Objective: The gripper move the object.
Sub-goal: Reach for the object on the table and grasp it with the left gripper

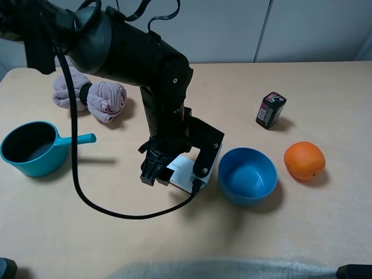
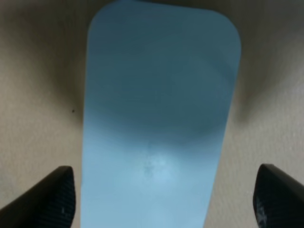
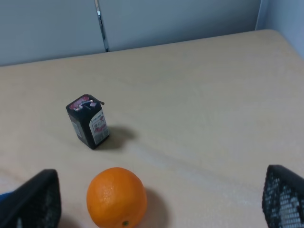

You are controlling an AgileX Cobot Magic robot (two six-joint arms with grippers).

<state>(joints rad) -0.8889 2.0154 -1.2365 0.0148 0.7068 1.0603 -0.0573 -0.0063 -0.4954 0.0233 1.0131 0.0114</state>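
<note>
Left gripper (image 1: 176,173): jaws spread wide, holding nothing. It stands low over the white case (image 1: 185,168). In the left wrist view one black finger (image 2: 57,199) sits on each long side of the case, with bare table (image 1: 261,244) showing in the gap on both sides.

White case: lies flat near the table's middle, largely covered by the arm in the high view.

Blue bowl (image 1: 247,174): just beside the case at its 3 o'clock, upright.

Orange (image 1: 304,160): beyond the bowl, again at 3 o'clock, apart from it.

Teal scoop (image 1: 32,148): well apart at the case's 9 o'clock, handle pointing toward the arm.

Right gripper (image 3: 159,202): jaws wide, nothing between them.

Dark box (image 1: 271,109): upright at the case's 1 o'clock, beyond the orange.

Pink cloth (image 1: 93,96): bunched, at 11 o'clock.
</note>
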